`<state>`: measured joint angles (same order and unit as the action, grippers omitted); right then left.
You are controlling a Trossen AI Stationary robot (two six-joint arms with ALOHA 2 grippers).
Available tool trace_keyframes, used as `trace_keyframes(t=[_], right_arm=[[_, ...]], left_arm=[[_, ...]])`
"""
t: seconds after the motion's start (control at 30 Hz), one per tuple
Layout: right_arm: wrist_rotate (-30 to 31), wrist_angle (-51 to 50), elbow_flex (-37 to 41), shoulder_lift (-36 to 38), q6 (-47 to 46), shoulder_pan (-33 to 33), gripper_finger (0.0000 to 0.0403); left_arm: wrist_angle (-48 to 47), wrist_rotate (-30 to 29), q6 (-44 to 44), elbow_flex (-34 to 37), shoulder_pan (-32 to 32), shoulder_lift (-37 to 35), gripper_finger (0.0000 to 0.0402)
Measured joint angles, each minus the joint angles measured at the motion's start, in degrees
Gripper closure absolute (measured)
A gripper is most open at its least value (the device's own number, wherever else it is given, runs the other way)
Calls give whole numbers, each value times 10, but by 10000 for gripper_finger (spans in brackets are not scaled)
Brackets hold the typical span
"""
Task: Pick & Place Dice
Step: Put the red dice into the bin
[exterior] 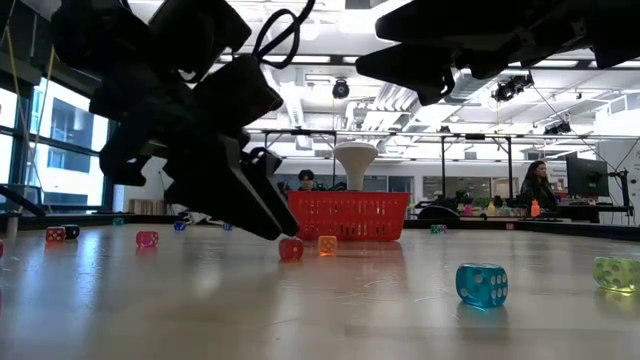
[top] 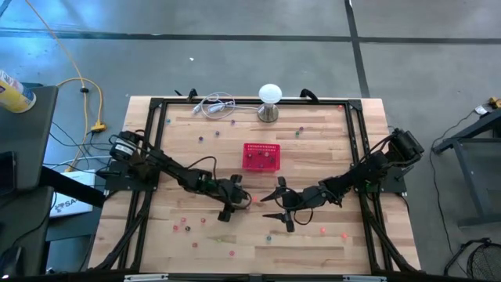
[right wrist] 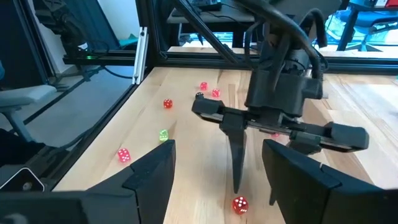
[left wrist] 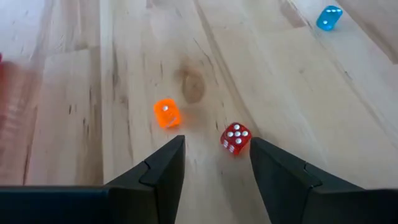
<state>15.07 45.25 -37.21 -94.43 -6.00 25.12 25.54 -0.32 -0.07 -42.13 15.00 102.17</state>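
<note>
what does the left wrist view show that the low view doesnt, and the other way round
Only the left wrist view: the open gap between the left gripper fingers and the pips on top of the red die. Only the low view: the red mesh basket, the lamp behind it, a yellow-green die and people in the room. Both: the red die, the orange die and a blue die.

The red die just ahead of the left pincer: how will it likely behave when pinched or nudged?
The red die looks like hard plastic, so probably stiff. It is tiny beside the open left pincer, so likely light and easily knocked aside. Its flat faces suggest sliding or tumbling on the smooth wooden table rather than rolling far.
</note>
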Motion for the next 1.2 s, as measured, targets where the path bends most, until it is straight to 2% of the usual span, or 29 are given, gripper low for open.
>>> trace_keyframes(t=[0.43,0.63,1.2], right_arm=[[0,3,0,0,0,0,172],[0,4,0,0,0,0,172],[0,4,0,0,-5,0,172]], left_arm=[[21,7,23,0,11,9,227],[52,50,18,0,0,38,227],[93,110,11,-4,-15,63,227]])
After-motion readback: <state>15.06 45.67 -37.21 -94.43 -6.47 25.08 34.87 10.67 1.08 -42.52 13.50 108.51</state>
